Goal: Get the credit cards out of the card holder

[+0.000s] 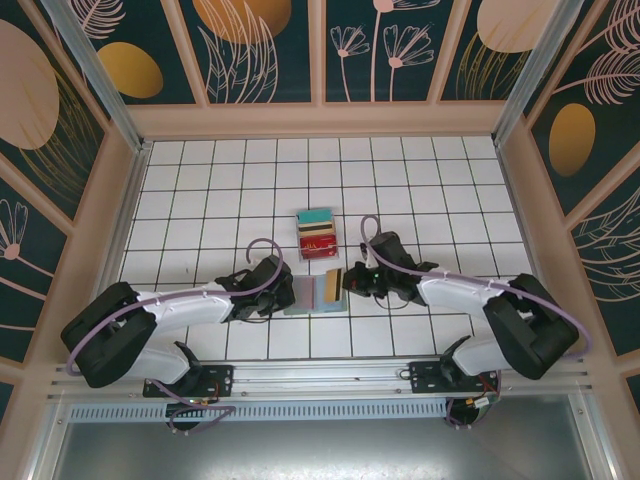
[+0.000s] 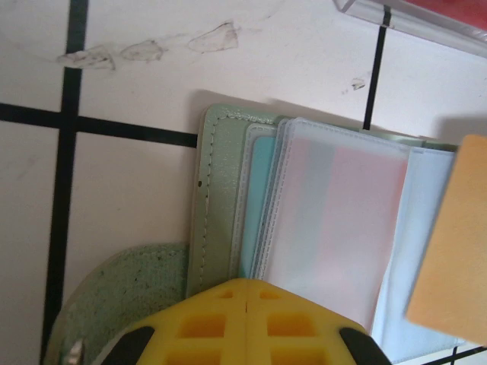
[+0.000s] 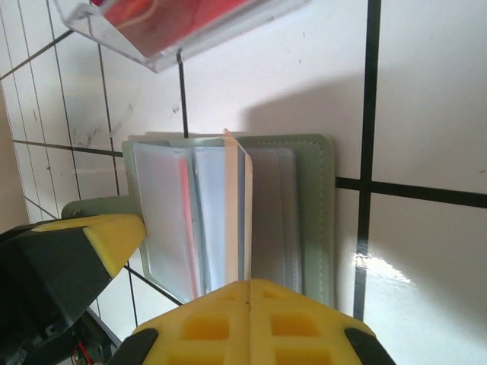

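Item: card holder, a bifold that lay open and flat, its grey-green stitched cover underneath.
Interior: frosted clear sleeves fanned over a light-blue inner leaf; a rounded green tab stuck out at the left end.
Position: near the middle of the worktop, between the two hands, just in front of the clear tray and apart from it.
Card, tan: the tan card stood tilted on edge above the sleeves, over the holder's right half.
Card, red: the red card sat in a sleeve, showing as a red strip edge-on and as a pink shade through the plastic.
Right hand: the right hand had its yellow fingers together, clamped on the tan card's right edge.
Left hand: the left hand had its fingers together at the holder's left end, beside the tab; whether it pressed down could not be told.
Tray contents: a stack of teal, tan and red.
Open room: bare tiles ran from this group to the far, left and right edges.
Surface: white tiles with black grid lines, a few scuff marks.
Surroundings: dark teal wall panels with pale plant motifs; a metal rail along the near edge.
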Robot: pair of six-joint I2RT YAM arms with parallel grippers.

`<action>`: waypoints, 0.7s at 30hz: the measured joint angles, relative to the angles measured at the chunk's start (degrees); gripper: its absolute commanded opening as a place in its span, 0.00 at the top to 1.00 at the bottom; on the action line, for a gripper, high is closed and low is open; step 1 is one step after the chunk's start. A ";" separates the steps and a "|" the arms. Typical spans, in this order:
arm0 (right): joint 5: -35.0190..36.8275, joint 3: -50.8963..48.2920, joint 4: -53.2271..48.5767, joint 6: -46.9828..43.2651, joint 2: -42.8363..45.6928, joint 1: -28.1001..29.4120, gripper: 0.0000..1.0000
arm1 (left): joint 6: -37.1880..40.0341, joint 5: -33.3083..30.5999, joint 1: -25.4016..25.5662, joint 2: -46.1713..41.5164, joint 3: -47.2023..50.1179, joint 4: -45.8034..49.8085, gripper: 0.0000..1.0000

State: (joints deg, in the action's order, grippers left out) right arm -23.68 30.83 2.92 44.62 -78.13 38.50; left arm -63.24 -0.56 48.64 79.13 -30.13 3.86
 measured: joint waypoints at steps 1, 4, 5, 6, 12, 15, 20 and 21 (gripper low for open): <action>0.02 0.59 -1.33 -0.96 0.68 -0.37 1.00 | 0.02 0.00 0.00 -0.37 -0.15 1.03 1.00; 0.55 3.87 -6.34 -4.46 2.16 -1.42 1.00 | 0.22 -0.02 0.00 -1.86 -1.22 4.07 0.94; 1.18 5.38 -8.09 -5.90 2.49 -1.57 1.00 | 0.33 -0.04 0.00 -2.45 -1.73 4.76 0.84; 1.77 6.99 -9.84 -7.39 2.71 -1.68 1.00 | 0.74 -0.04 0.00 -3.28 -2.40 5.44 0.73; 7.96 18.60 -18.51 -18.91 2.71 -1.70 1.00 | 1.05 -1.95 0.00 -9.29 -6.08 7.58 0.25; 10.91 23.58 -20.33 -25.79 1.40 -1.70 1.00 | 0.94 -3.63 0.00 -13.03 -6.34 8.46 0.02; 16.92 29.68 -21.38 -39.69 -3.28 -0.52 1.00 | 0.85 -7.58 -0.02 -18.10 -7.02 11.91 0.01; 18.27 30.77 -21.46 -42.73 -4.48 0.00 1.00 | 1.07 -8.59 -0.17 -18.64 -7.67 12.87 0.02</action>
State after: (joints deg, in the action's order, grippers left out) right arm -5.41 61.60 -18.55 1.89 -82.61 38.50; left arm -62.17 -9.15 48.47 60.49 -37.80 16.73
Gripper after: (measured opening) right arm 0.050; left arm 0.985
